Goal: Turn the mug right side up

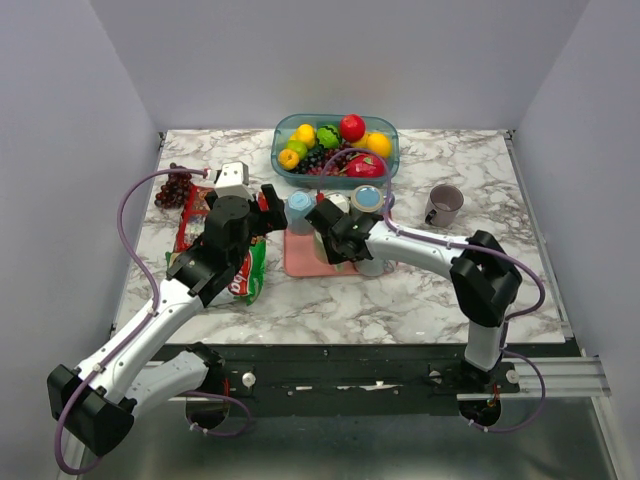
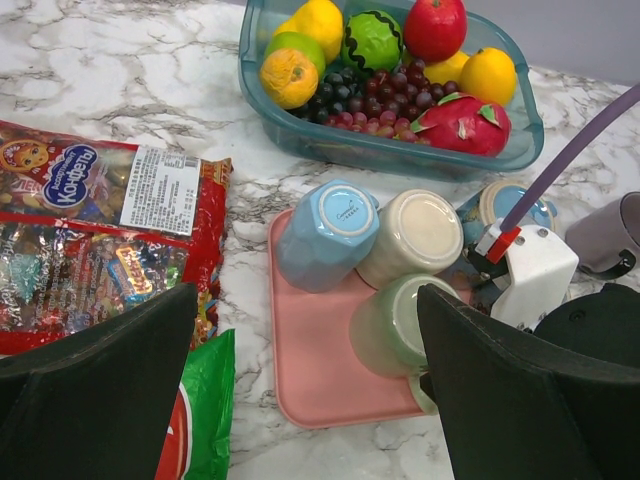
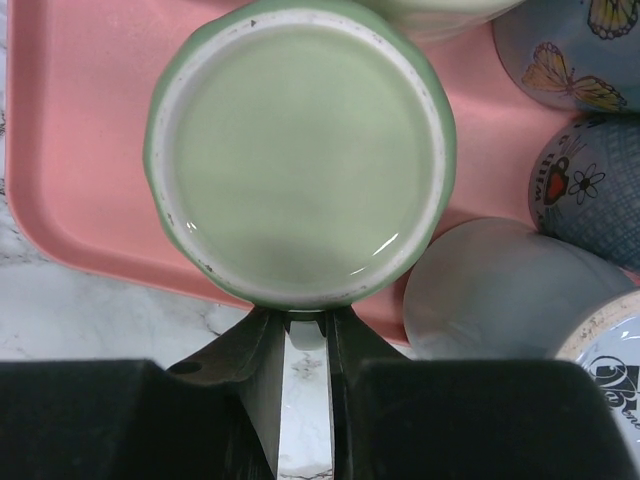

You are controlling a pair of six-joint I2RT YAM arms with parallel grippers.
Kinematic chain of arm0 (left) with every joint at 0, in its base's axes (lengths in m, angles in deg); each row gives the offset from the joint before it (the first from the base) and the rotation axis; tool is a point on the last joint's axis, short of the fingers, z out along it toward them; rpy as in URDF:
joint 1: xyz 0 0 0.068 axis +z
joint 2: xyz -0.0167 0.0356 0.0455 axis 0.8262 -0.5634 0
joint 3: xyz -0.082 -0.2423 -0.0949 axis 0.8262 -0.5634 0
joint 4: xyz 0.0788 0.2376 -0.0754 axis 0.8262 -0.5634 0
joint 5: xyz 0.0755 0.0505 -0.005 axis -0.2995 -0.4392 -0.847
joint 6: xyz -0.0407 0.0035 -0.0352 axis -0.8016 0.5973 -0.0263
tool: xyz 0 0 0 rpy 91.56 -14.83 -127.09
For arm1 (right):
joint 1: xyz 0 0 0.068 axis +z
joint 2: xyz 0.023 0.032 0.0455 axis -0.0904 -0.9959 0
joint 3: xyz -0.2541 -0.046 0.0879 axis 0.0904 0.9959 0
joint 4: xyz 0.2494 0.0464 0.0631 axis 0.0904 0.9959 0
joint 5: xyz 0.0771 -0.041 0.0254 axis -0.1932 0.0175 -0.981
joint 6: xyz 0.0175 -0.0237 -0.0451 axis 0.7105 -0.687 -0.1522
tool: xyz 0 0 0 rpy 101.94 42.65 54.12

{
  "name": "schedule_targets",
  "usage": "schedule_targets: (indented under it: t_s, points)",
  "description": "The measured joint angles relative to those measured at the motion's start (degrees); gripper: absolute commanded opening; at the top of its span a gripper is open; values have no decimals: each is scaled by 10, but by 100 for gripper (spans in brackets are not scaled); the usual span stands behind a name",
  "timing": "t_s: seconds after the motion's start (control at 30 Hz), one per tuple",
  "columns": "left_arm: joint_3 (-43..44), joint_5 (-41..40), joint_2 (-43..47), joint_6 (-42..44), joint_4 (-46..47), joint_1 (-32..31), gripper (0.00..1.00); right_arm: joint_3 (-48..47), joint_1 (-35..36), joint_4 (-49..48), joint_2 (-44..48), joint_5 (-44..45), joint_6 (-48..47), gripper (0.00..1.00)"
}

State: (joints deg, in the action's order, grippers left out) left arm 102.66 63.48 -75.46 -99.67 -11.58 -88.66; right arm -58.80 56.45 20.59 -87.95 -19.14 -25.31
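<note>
Grasp step: the inverted pale-green ceramic mug [image 3: 300, 160] stands base-up at the near edge of the pink plastic tray [image 3: 70, 150] — the right gripper [image 3: 305, 335] is clamped on its handle. Next, by judgement: lift clear, rotate a half-turn, set down. The left gripper [image 2: 305, 390] hangs spread and empty beside the tray.

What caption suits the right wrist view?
Right gripper pinching the handle of an upside-down green mug on the pink tray.

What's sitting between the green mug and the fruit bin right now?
The cream mug, upside down on the pink tray, lies between the green mug and the fruit bin. The left wrist view shows it.
</note>
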Motion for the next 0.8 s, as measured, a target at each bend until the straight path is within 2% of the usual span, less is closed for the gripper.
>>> schedule_targets:
  t_s: [0.3, 0.6, 0.8]
  points:
    - [0, -1, 25, 1, -4, 0, 99, -1, -5, 3, 16, -20, -12, 1]
    - [6, 0, 78, 0, -10, 0, 99, 10, -22, -16, 166, -111, 6, 1]
    - [8, 25, 107, -4, -18, 0, 99, 48, -40, -98, 248, -204, 50, 1]
